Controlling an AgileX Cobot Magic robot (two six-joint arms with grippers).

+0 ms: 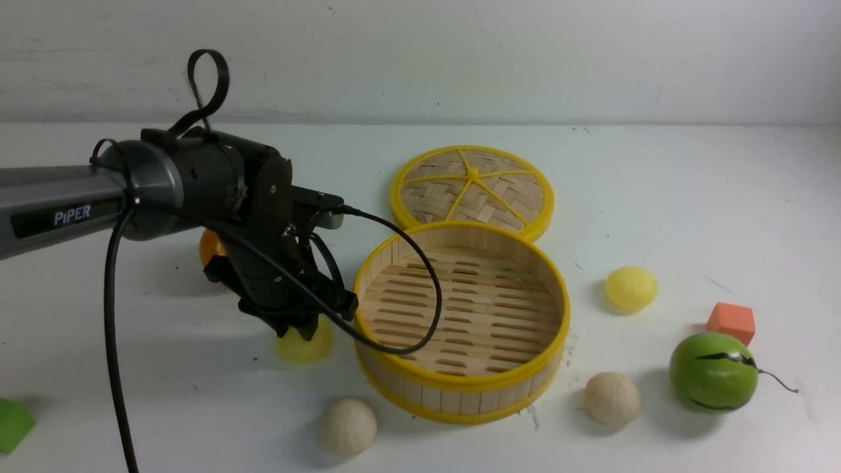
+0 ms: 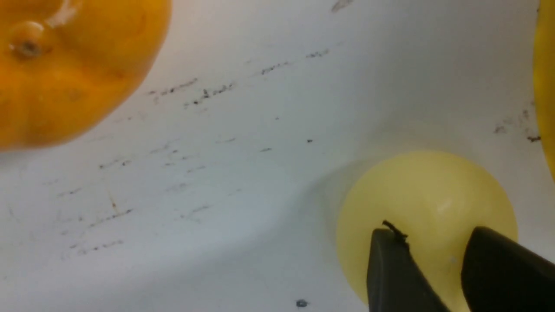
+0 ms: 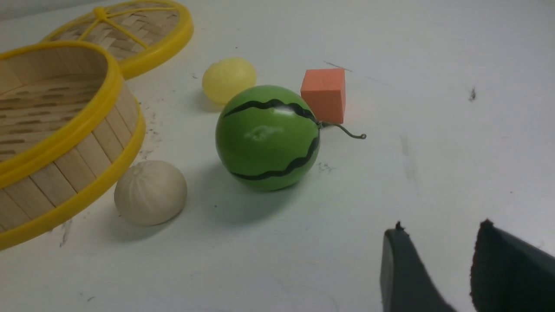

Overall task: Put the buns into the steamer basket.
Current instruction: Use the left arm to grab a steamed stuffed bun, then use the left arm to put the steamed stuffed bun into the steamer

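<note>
The steamer basket [image 1: 460, 389] stands empty at mid-table; it also shows in the right wrist view [image 3: 65, 169]. One pale yellow bun [image 1: 303, 348] lies just left of it, with my left gripper [image 1: 309, 328] right above it. In the left wrist view the gripper [image 2: 431, 232] has its fingers apart over this bun [image 2: 427, 190], not clamped on it. A second yellow bun [image 1: 631, 288] lies right of the basket. Two cream pleated buns [image 1: 348, 426] [image 1: 612, 397] lie in front of it. My right gripper [image 3: 441, 227] is open and empty over bare table.
The flat woven lid [image 1: 472, 187] lies behind the basket. An orange fruit [image 1: 210, 248] sits behind my left arm. A green striped melon ball [image 1: 713, 371] and an orange cube [image 1: 730, 322] are at the right. A green block [image 1: 12, 424] is at the front left edge.
</note>
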